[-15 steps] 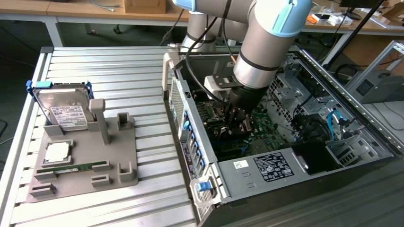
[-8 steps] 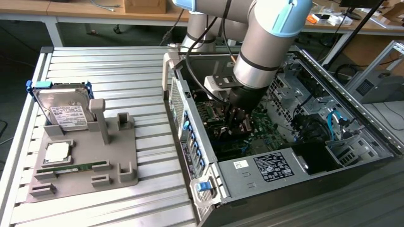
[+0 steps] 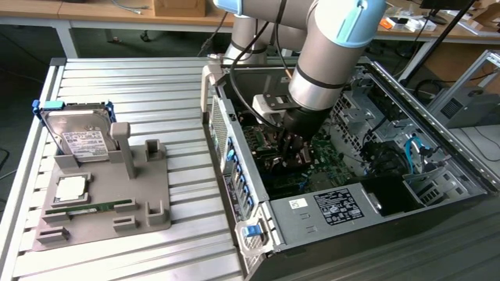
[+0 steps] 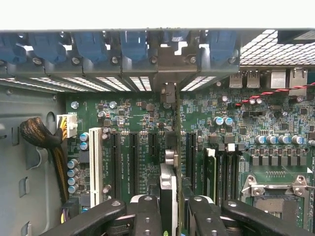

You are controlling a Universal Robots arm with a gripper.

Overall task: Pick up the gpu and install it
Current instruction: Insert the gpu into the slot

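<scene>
The computer case (image 3: 343,175) lies open on its side on the ribbed metal table (image 3: 140,76); all positions below are given relative to this case.

**Step in hand: seating the card.** The arm (image 3: 332,52) reaches down into the case, and the gripper (image 3: 295,153) hangs just above the motherboard (image 4: 246,132). In the wrist view the gpu (image 4: 170,196) stands on edge between the black fingers (image 4: 147,216), which pinch it from both sides; its silver bracket end (image 4: 169,93) points at the rear slot openings of the case. It appears to be over or entering an expansion slot (image 4: 134,162); how deep it sits cannot be told. To do this well, the card should be kept upright and parallel to the slot, the bracket lined up with its rear opening, and pressure applied straight down without twisting.

**Materials and shapes.**
- Case: grey sheet steel, perforated panels, blue plastic latches (image 4: 91,44) along the rear wall.
- Motherboard: green, densely populated; long black slots and one white slot (image 4: 96,167).
- Gpu: thin, flat, dark board, bright metal bracket.
- Beside the case, a grey moulded holder (image 3: 102,193) carries a silver hard drive (image 3: 78,137) and a narrow green memory stick (image 3: 93,208).
</scene>
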